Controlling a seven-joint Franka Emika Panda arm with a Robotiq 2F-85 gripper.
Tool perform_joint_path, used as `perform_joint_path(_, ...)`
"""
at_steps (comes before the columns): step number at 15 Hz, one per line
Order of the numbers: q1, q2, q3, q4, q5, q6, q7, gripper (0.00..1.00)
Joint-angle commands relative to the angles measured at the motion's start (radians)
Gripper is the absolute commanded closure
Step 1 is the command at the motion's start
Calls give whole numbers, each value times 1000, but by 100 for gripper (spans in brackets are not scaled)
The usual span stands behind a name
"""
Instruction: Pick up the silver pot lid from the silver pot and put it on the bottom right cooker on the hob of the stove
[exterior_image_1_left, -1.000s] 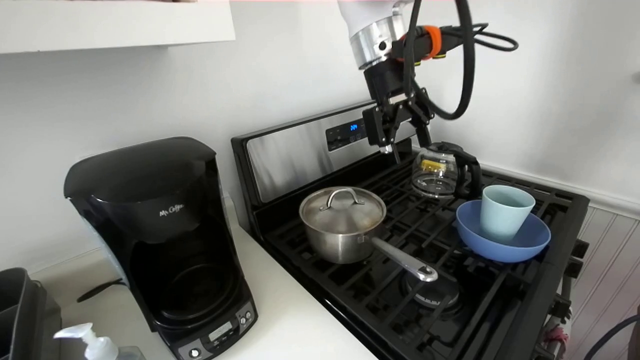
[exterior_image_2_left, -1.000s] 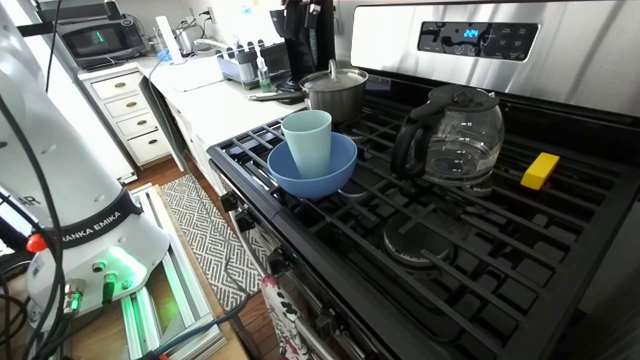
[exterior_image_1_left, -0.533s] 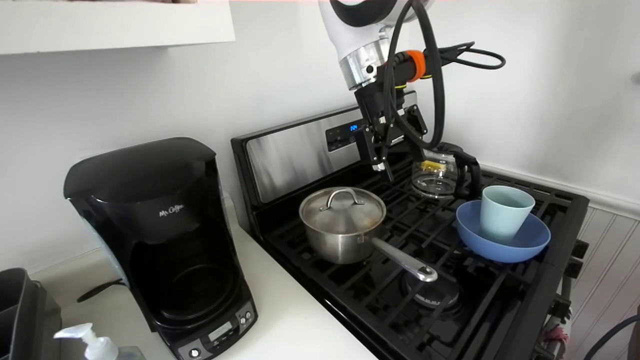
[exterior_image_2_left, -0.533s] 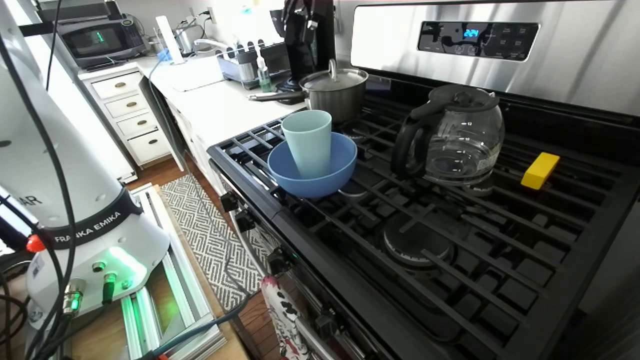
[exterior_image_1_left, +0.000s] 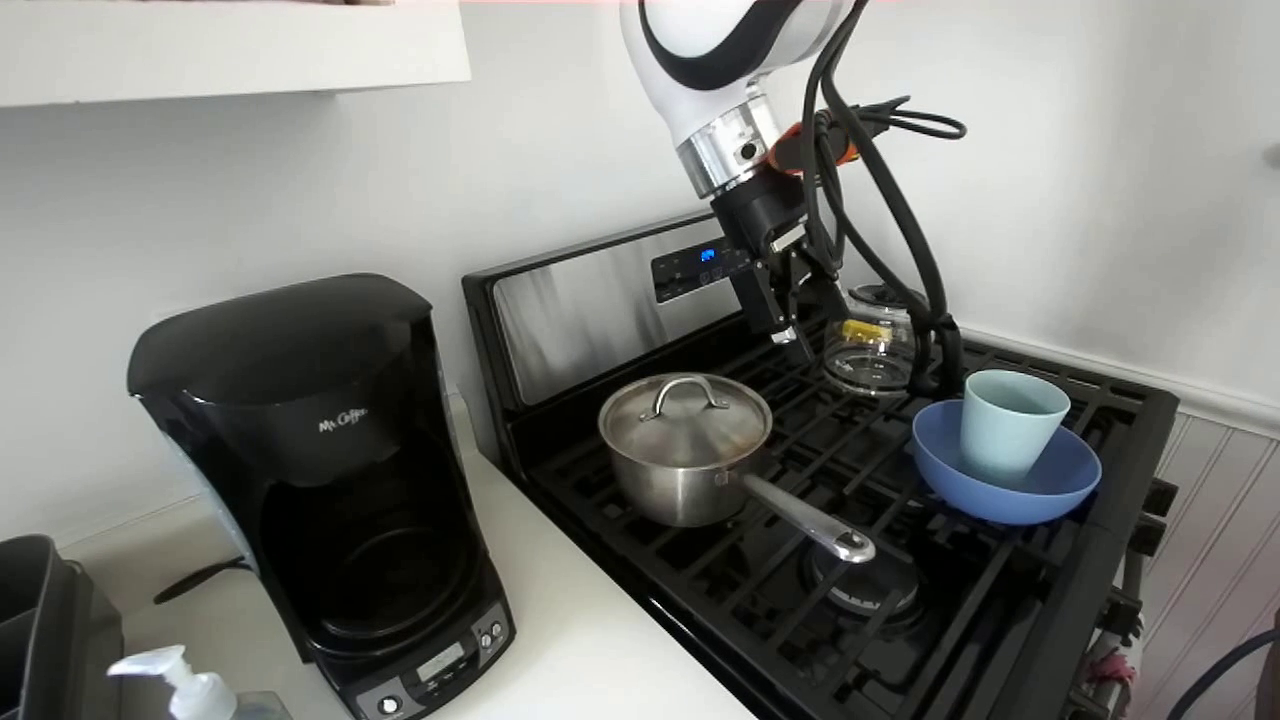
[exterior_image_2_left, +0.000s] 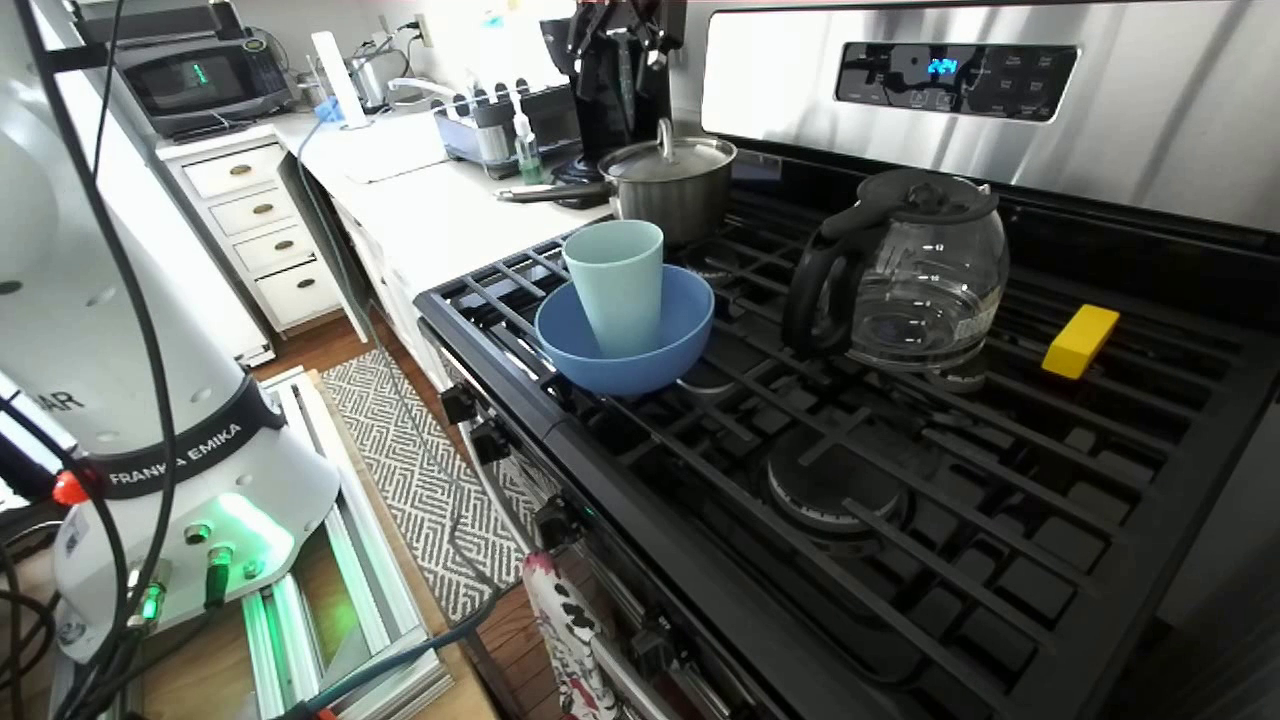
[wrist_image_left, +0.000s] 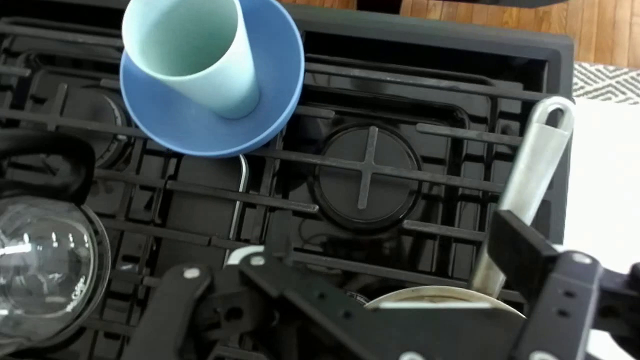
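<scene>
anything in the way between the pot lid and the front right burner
Yes, close on both sides: the direct route from the pot lid to the front right burner runs between the blue bowl holding a pale cup and the glass carafe. Lifting the lid above them would probably clear both.

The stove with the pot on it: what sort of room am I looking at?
A kitchen, probably in a home, though that part is a guess. The stove shows it, along with the coffee maker on the counter beside it and the microwave in the background.
</scene>
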Motion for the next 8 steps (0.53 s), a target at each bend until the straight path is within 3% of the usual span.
perform_joint_path(1, 6, 81, 7, 135, -57, -72, -190, 0)
perform_joint_path(5, 29, 142, 36, 231, -87, -163, -346, 0)
perform_joint_path(6, 16, 89, 22, 145, -62, -92, -275, 0)
perform_joint_path(8, 26, 112, 32, 181, -65, -124, -309, 0)
